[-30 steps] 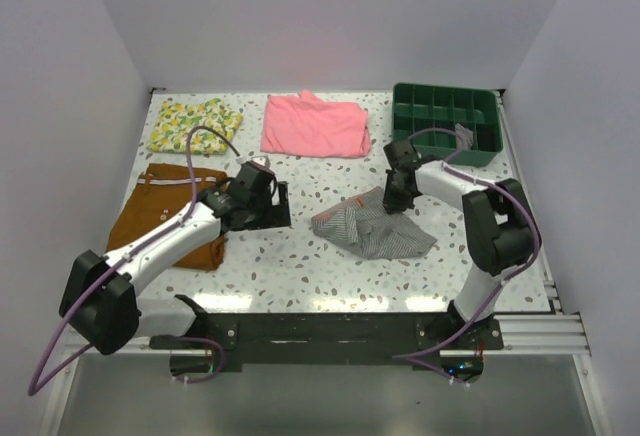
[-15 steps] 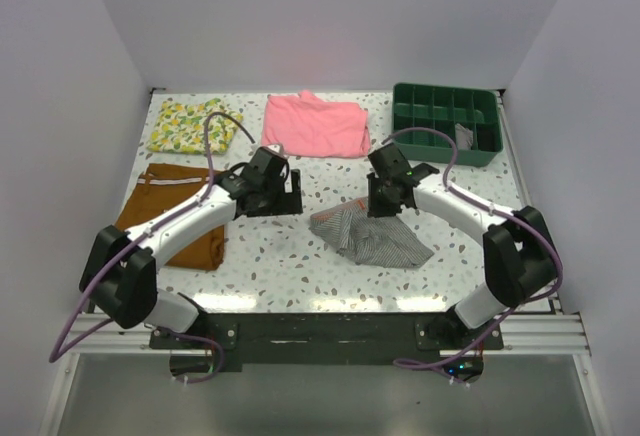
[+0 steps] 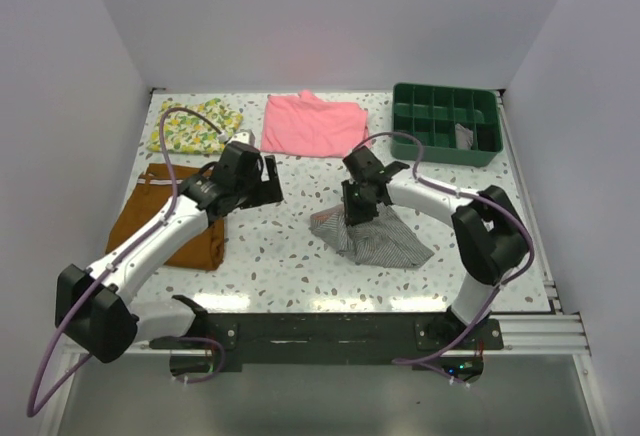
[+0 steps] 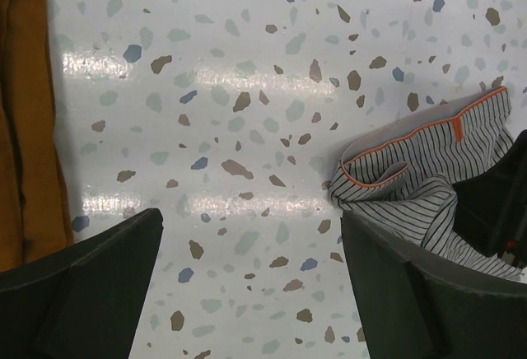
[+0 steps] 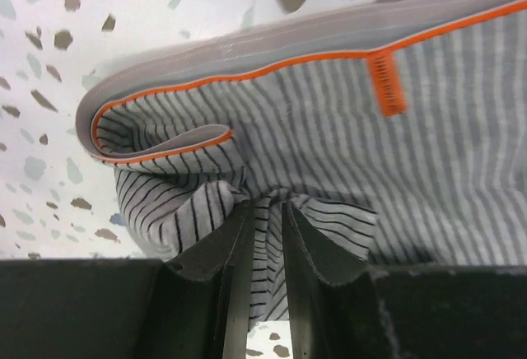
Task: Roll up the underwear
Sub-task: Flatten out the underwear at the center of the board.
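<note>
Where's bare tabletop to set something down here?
Widest bare table lies between the brown shorts and the underwear, running to the near edge. A smaller patch sits right of the underwear, before the green tray. The far edge is crowded: lemon-print cloth, pink garment, tray.

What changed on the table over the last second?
The right end effector slid left across the underwear and now pinches a fold, bunching the fabric that way. The left end effector, open and empty, drew back toward the far left, away from the underwear. The brown shorts, pink garment and green tray stayed put.
</note>
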`<act>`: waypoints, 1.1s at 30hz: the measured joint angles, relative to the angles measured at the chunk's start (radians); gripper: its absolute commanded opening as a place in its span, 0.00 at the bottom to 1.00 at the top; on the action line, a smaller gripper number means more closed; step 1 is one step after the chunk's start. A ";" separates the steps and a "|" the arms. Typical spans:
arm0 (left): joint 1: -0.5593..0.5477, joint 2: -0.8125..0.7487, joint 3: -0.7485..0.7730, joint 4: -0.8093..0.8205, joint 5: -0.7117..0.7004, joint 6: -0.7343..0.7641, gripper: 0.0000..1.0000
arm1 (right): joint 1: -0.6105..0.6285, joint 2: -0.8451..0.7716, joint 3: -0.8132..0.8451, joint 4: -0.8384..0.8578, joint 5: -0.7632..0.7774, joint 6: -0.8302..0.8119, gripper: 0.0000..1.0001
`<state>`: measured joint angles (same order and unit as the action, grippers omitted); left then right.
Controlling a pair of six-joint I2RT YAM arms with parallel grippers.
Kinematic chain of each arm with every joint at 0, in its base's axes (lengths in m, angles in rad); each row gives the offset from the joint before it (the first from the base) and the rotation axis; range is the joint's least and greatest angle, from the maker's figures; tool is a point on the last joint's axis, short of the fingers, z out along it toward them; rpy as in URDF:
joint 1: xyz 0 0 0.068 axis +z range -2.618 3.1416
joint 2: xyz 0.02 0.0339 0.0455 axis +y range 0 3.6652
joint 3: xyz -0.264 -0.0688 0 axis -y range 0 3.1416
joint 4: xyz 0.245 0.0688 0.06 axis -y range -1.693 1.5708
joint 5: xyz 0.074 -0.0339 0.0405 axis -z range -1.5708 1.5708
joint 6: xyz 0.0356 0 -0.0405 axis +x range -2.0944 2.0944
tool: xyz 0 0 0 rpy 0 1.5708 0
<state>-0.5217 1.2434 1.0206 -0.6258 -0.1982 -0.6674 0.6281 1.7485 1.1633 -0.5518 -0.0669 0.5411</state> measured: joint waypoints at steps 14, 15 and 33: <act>0.055 -0.023 -0.058 -0.064 -0.047 -0.025 0.93 | 0.229 0.019 0.085 -0.029 -0.203 -0.075 0.27; 0.055 -0.023 -0.062 -0.064 -0.046 -0.026 0.93 | 0.234 0.016 0.080 -0.033 -0.207 -0.079 0.28; 0.055 0.035 -0.070 -0.007 0.053 0.007 0.92 | -0.090 -0.169 -0.066 0.065 -0.202 -0.017 0.58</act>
<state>-0.4667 1.2781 0.9504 -0.6327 -0.1448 -0.6605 0.5385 1.5795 1.0977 -0.4870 -0.2691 0.5243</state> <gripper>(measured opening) 0.924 0.493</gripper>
